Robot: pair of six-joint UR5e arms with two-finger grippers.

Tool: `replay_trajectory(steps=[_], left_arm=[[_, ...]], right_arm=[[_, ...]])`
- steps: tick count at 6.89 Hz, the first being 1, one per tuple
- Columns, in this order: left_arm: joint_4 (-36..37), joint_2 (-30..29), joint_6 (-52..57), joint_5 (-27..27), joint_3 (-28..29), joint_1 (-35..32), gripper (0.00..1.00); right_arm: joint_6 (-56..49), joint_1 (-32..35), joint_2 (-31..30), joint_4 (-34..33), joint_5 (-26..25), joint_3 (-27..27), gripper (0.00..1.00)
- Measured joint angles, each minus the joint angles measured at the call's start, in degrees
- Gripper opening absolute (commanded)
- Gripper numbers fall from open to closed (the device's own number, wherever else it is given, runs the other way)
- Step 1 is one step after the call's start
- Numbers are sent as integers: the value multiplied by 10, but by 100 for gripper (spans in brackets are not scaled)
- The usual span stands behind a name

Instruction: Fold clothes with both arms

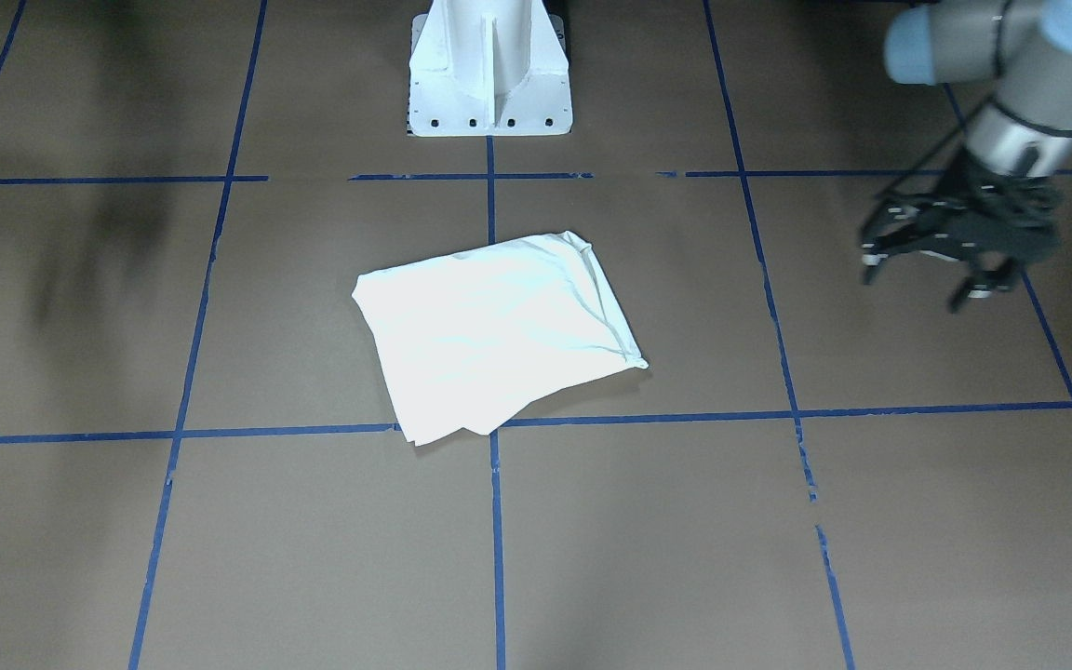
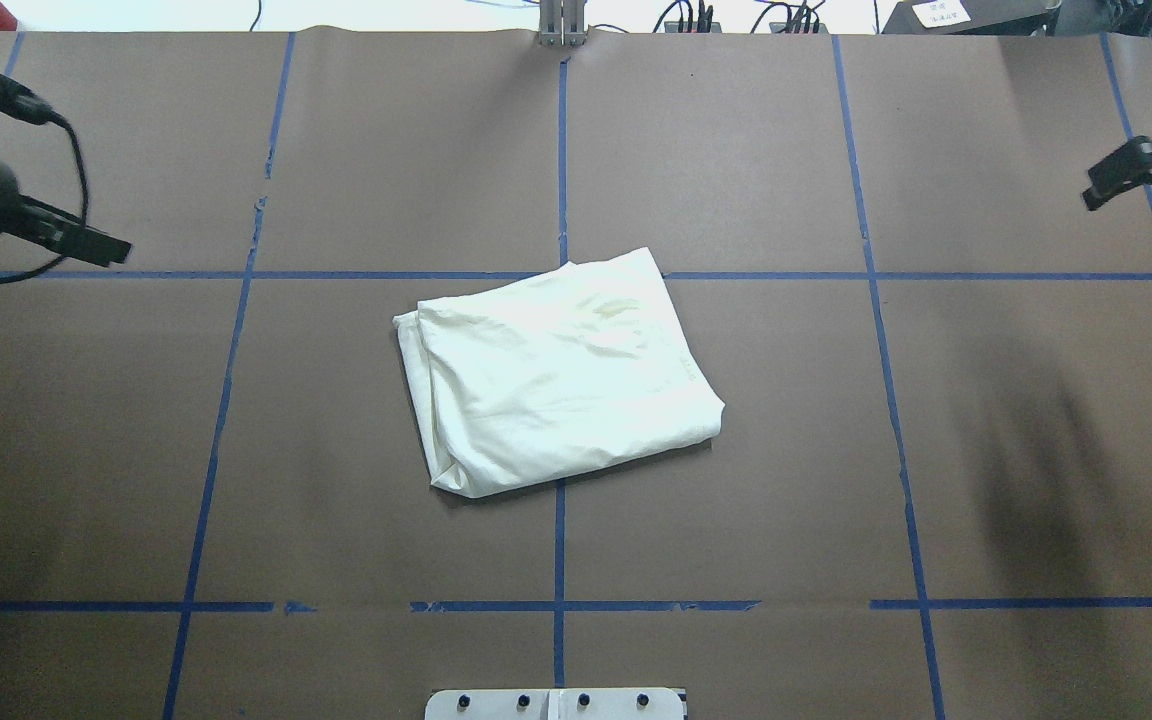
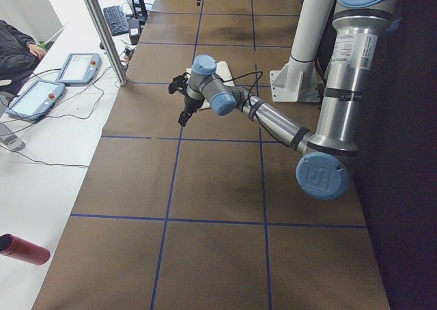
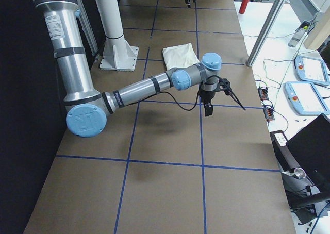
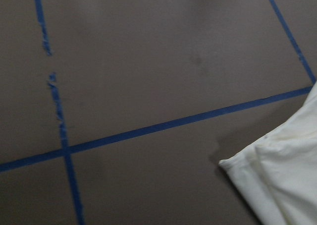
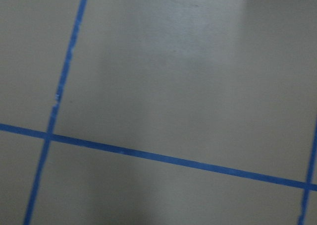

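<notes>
T-shirt (image 2: 561,375) mid-table, edges well clear; left fingers (image 1: 975,293) spread, right fingers (image 2: 1123,174) unclear

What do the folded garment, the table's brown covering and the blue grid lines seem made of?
Folded garment: soft, matte cream cloth, perhaps cotton knit; it creases and layers limply.
Table covering: probably brown paper; a dull, thin, flat sheet.
Grid lines: blue tape, seemingly; edges torn and broken in places.

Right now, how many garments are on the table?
1: a folded cream shirt at the centre of the table, lying across the blue tape lines, plain side up. No other garment shows, though its folds could hide one.
</notes>
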Motion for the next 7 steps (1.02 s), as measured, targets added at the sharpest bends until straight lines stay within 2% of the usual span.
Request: replay_trajectory(steps=[1,3,5,7], left_arm=[[3,21,85,-30,23,-71,100],[1,38,144,-104,112,-177,100],[8,45,189,-128,175,-226,100],[99,26,251,-133,199,-273,100]], right_arm=[[-65,55,-26,0,25,-25,100],[-134,126,-78,6,46,-76,100],[-144,160,-123,8,48,-77,100],[-146,165,-127,6,43,-68,100]])
